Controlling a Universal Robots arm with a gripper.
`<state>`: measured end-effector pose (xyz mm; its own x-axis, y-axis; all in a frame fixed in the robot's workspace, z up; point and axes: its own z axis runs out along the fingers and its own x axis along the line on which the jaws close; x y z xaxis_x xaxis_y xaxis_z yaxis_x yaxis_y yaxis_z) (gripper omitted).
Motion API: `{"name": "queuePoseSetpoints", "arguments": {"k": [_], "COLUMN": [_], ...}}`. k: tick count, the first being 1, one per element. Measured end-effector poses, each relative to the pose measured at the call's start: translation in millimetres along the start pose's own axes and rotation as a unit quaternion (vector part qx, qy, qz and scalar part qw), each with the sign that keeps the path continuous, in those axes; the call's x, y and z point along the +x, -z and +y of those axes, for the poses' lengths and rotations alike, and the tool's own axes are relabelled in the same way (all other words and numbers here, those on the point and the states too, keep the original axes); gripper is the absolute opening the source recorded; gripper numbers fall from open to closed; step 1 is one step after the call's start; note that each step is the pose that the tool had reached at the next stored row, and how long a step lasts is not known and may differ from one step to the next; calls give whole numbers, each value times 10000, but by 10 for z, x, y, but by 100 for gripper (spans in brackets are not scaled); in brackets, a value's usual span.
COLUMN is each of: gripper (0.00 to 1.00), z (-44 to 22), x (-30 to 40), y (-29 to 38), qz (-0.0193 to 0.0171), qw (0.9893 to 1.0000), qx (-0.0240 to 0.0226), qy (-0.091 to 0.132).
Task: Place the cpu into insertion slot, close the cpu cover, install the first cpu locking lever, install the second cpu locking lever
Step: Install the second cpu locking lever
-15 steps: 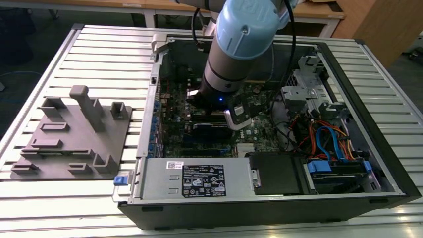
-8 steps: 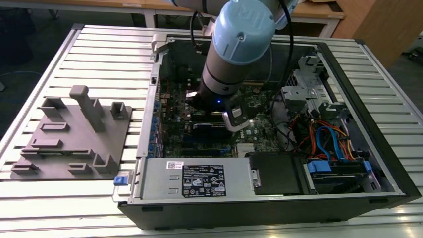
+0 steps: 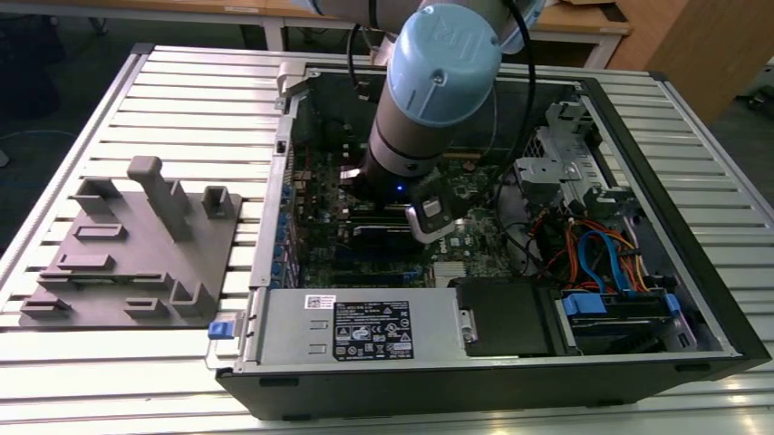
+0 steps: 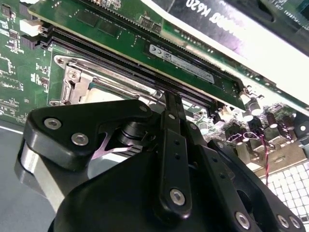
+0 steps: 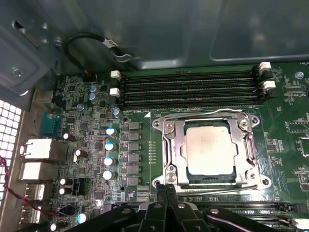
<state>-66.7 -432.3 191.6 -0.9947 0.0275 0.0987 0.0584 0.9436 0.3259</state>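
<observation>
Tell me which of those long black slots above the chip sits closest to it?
The lowest memory slot in the first wrist view, running right beside the socket's silvery frame; the other three lie farther from the cpu.

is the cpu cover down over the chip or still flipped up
Down. In the first wrist view the cpu cover lies flat around the cpu, whose top shows through its window.

Arm (image 3: 418,118): grey cylindrical segment with a pale blue round joint cap; black cables run alongside; a small blue light glows at the wrist. Gripper (image 4: 169,104): black linkage plates and narrow bars fastened by silver screws, over a silvery cylindrical body.
</observation>
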Motion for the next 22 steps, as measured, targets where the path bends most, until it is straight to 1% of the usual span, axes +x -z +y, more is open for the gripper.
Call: {"name": "queuePoseSetpoints", "arguments": {"k": [2, 5, 8, 12, 13, 17, 22], "gripper": [10, 10, 10, 10, 10, 10, 10], "z": [-3, -6, -12, -21, -22, -15, 33], "x": [7, 31, 52, 64, 66, 77, 94], "y": [-7, -15, -30, -56, -61, -68, -91], "qz": [-4, -8, -18, -33, -36, -41, -46], "qw": [10000, 10000, 10000, 9999, 9999, 9999, 9999], "qx": [-13, -55, -86, -141, -149, -151, -153], "qy": [2, 8, 15, 25, 28, 30, 30]}}
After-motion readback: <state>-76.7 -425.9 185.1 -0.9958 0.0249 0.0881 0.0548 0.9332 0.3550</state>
